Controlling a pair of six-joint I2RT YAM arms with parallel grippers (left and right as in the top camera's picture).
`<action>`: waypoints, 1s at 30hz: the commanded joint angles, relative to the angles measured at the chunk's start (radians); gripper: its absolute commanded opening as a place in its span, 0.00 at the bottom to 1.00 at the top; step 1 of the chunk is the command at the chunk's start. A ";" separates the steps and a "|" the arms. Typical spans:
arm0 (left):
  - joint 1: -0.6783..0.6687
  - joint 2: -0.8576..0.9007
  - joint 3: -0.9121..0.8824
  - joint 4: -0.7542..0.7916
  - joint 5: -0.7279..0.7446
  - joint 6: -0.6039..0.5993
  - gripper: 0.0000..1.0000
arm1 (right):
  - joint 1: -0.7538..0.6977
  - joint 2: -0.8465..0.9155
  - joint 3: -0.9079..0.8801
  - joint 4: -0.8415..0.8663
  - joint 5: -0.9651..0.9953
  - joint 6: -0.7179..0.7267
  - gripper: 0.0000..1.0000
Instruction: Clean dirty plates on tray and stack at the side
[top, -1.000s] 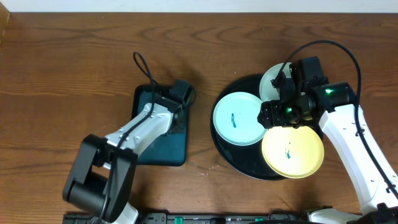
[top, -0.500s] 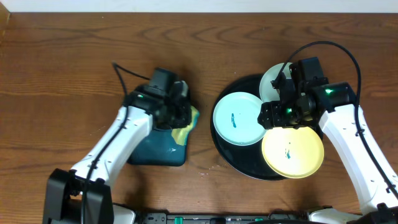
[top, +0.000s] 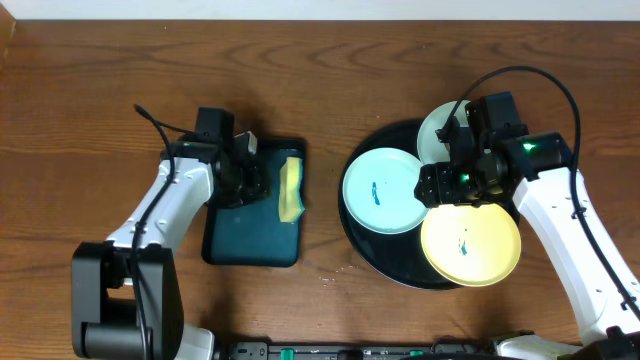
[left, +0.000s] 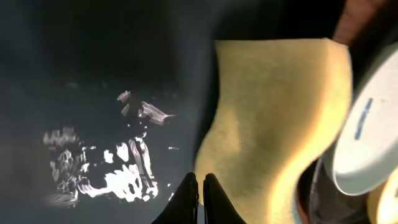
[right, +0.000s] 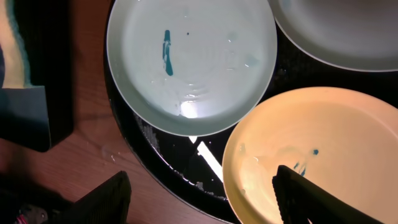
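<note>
The black tray (top: 352, 228) holds three plates: an aqua one (top: 380, 190) with a blue smear, a yellow one (top: 472, 245) with a small smear, and a white one (top: 437, 128) partly under the right arm. My right gripper (top: 447, 188) hovers open above them. In the right wrist view its fingers (right: 311, 200) straddle the tray rim (right: 180, 163) and the yellow plate (right: 323, 137), below the aqua plate (right: 193, 62); the gripper (right: 205, 198) holds nothing. My left gripper (top: 256, 183) is shut and empty, its tips (left: 200, 186) at the left edge of the sponge (left: 273, 124).
The yellow-green sponge (top: 291, 190) lies on the right part of a rectangular dark teal tray (top: 245, 235), left of the black tray. Brown wood tabletop (top: 90, 90) surrounds both. A black cable loops over the right arm.
My left arm has swung left across the teal tray, uncovering the sponge, which now lies alone near the tray's right edge. The right arm and the plates have not moved.
</note>
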 joint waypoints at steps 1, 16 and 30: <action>-0.001 -0.030 0.023 -0.022 -0.031 0.033 0.08 | 0.006 -0.008 0.001 -0.001 0.005 0.015 0.73; -0.338 -0.082 0.042 -0.020 -0.371 -0.035 0.07 | 0.006 -0.008 0.001 0.001 0.006 0.014 0.76; -0.412 0.080 0.030 0.073 -0.512 -0.117 0.07 | 0.006 -0.008 0.001 -0.002 0.005 0.015 0.75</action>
